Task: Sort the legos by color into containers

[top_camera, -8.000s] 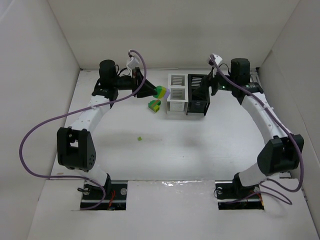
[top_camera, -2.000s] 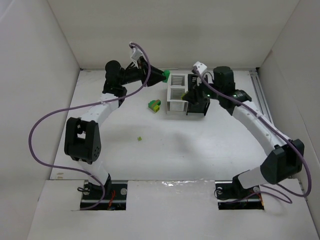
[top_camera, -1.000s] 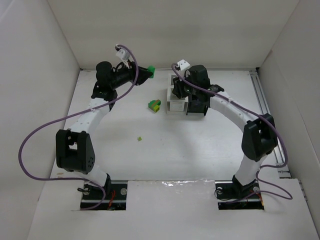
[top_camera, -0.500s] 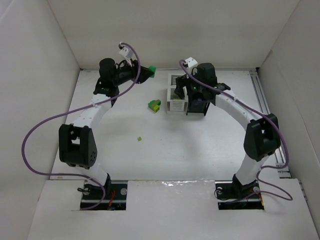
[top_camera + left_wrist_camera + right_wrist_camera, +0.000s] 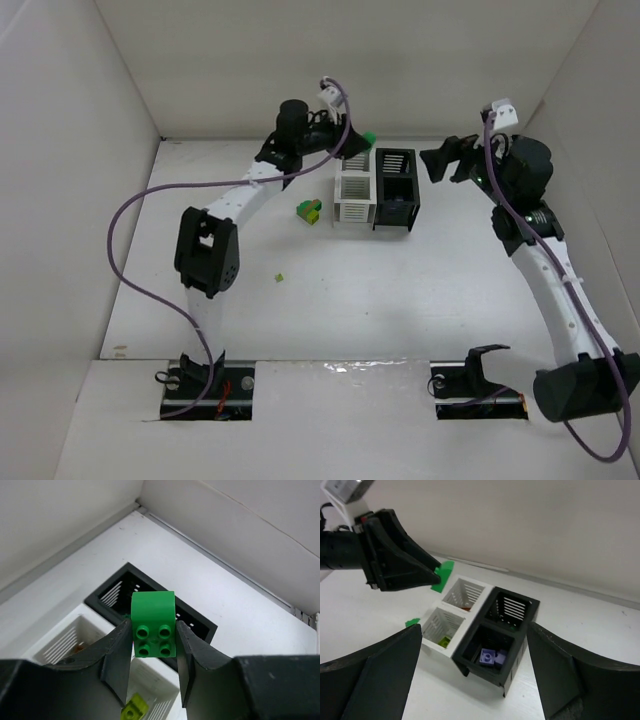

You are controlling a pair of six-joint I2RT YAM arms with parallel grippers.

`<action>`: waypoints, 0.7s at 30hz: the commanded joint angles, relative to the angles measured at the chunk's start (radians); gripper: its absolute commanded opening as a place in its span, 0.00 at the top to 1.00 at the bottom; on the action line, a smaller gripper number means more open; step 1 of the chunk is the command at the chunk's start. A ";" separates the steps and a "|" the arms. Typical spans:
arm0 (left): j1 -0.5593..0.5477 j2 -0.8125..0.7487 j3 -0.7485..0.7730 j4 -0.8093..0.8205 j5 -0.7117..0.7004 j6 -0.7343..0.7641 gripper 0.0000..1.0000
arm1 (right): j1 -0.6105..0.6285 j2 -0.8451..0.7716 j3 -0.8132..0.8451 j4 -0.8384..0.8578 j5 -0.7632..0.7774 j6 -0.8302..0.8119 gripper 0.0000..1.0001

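Observation:
My left gripper [image 5: 362, 141] is shut on a green lego [image 5: 153, 625] and holds it in the air over the far edge of the containers [image 5: 376, 190], above the far white bin [image 5: 197, 626]. The right wrist view shows that green lego [image 5: 442, 575] too. My right gripper [image 5: 441, 160] hangs open and holds nothing, to the right of the bins and apart from them. Lavender legos [image 5: 492, 657] lie in the near black bin. A yellow-green lego [image 5: 443, 641] lies in the near white bin [image 5: 352, 199]. An orange-brown bit [image 5: 465, 608] shows in the far white bin.
A green and yellow-green stack [image 5: 309, 210] lies on the table left of the bins. A tiny yellow-green piece [image 5: 280, 277] lies nearer the middle. White walls close in the table at the back and on both sides.
My right gripper has opened and drawn back to the right, away from the bins. My left arm has swung right, carrying the green lego from left of the bins to above their far edge.

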 commanded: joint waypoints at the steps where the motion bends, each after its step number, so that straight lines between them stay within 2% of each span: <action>1: -0.056 0.051 0.112 -0.043 -0.052 0.035 1.00 | -0.039 -0.045 -0.065 -0.056 0.013 0.018 0.10; 6: -0.111 0.184 0.282 -0.052 -0.126 0.035 1.00 | -0.064 -0.155 -0.122 -0.090 0.023 0.018 0.10; 14: -0.122 0.342 0.475 -0.072 -0.212 0.062 1.00 | -0.064 -0.238 -0.164 -0.139 0.070 0.049 0.10; 21: -0.142 0.408 0.530 -0.092 -0.212 0.110 0.99 | -0.064 -0.258 -0.164 -0.148 0.110 0.049 0.10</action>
